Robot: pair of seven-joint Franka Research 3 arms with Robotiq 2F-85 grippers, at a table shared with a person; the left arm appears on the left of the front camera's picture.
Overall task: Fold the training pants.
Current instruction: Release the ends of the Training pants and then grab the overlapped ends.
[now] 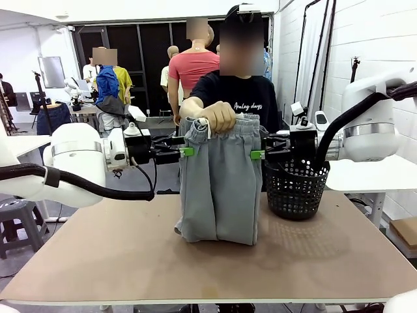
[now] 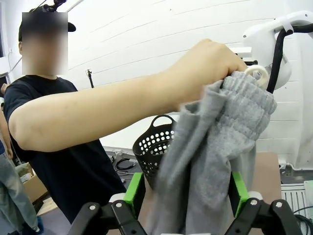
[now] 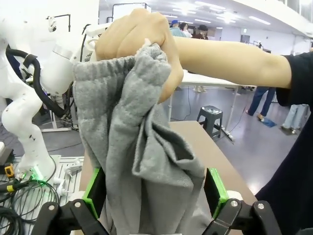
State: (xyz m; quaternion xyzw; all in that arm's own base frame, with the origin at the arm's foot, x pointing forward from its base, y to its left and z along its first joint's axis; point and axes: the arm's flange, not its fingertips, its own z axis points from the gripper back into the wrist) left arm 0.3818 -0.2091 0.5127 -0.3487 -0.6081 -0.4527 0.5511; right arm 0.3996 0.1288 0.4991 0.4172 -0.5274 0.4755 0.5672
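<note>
With a person's hand (image 1: 215,116) holding the grey training pants (image 1: 220,182) up by the waistband, lower end on the desk (image 1: 130,254), the left claw (image 1: 186,151) and right claw (image 1: 258,155) stood open around the side edges, so the handover seemed underway, next needing both to clamp the cloth.

A black mesh basket (image 1: 296,188) stands on the right part of the brown table (image 1: 130,254), and a grey stool (image 1: 18,212) is beside its left edge.
</note>
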